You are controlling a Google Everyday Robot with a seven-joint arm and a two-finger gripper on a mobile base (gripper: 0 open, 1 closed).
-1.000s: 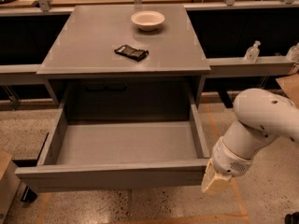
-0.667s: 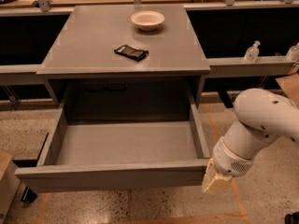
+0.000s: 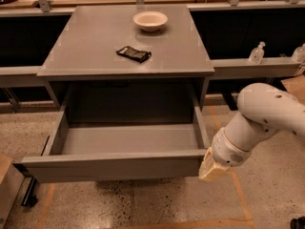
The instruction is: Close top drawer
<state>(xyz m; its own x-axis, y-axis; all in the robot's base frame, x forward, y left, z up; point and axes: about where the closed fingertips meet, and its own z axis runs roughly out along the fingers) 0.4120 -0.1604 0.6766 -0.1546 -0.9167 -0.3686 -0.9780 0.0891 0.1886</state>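
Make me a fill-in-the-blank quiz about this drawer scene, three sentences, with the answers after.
1. The top drawer is pulled ___.
2. Seen from the camera, the gripper is at the ___ end of the drawer's front panel.
3. On the cabinet top, a white ___ stands farther back than the dark packet.
Missing words: open; right; bowl.

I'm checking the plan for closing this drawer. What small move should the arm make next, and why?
Probably press the gripper forward against the front of the top drawer, toward the cabinet. The drawer stands pulled far out, and the gripper sits at the right end of its front panel, so a push there should slide it in.
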